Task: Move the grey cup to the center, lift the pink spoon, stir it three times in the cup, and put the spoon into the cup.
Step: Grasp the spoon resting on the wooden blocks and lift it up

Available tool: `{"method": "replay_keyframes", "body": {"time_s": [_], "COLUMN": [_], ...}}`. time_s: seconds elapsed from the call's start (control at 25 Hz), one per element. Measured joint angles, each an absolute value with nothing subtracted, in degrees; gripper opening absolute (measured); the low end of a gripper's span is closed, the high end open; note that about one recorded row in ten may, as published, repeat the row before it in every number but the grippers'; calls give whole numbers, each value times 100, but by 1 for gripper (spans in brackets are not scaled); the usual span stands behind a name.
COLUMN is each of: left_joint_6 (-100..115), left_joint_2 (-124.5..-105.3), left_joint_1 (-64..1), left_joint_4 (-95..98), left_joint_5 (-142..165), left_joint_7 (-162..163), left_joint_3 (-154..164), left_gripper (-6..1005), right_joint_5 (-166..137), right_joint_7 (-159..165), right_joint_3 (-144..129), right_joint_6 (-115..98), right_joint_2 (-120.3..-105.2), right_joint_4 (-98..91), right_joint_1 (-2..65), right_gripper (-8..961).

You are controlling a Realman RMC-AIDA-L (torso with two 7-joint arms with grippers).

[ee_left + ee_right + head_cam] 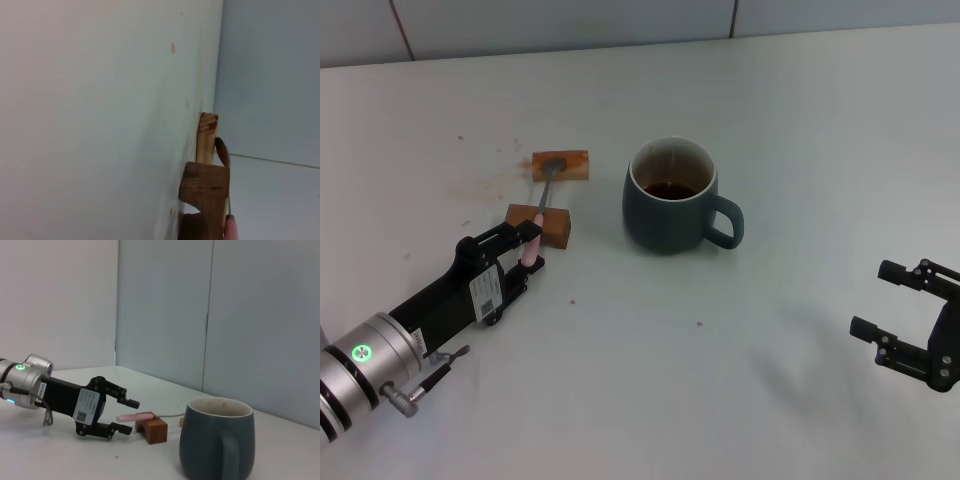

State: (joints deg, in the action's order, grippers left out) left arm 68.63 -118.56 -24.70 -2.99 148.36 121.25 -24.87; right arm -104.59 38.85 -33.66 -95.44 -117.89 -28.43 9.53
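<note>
The grey cup (665, 205) stands upright near the table's middle, its handle toward my right side and brown liquid inside; it also fills the foreground as the cup (215, 445). The pink spoon (534, 243) lies across two brown blocks, its metal bowl on the far block (561, 165) and its handle over the near block (542, 226). My left gripper (527, 250) is open, one finger on each side of the pink handle's end, as the right wrist camera shows from the side. The spoon handle (231, 227) appears close up. My right gripper (880, 298) hovers open at the lower right, holding nothing.
The white tabletop (650, 380) carries brown smudges left of the far block. A wall with tile seams runs along the table's far edge (620, 45). The near block (205, 192) and far block (206, 137) sit directly ahead of the left wrist.
</note>
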Motion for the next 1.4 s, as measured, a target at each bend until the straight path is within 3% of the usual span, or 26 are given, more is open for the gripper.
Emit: {"method": "replay_keyframes", "body": {"time_s": [1.0, 1.4], "left_joint_6": [6783, 6783], "left_joint_2": [-11856, -11847], "left_joint_1": [-2541, -2525], "left_joint_4": [-369, -362], "left_joint_5": [14873, 14876], "left_joint_7": [12129, 12129], "left_joint_3": [-2476, -2482], "left_gripper": [408, 325], "right_joint_5": [-10459, -10459], "right_joint_7": [3894, 3894], "right_joint_3": [-3366, -3366], "right_joint_6": [-9527, -9527], "right_joint_2": [-11791, -11804], "right_joint_4": [-2829, -2830], "right_joint_1": [965, 967], "right_gripper": [702, 702]}}
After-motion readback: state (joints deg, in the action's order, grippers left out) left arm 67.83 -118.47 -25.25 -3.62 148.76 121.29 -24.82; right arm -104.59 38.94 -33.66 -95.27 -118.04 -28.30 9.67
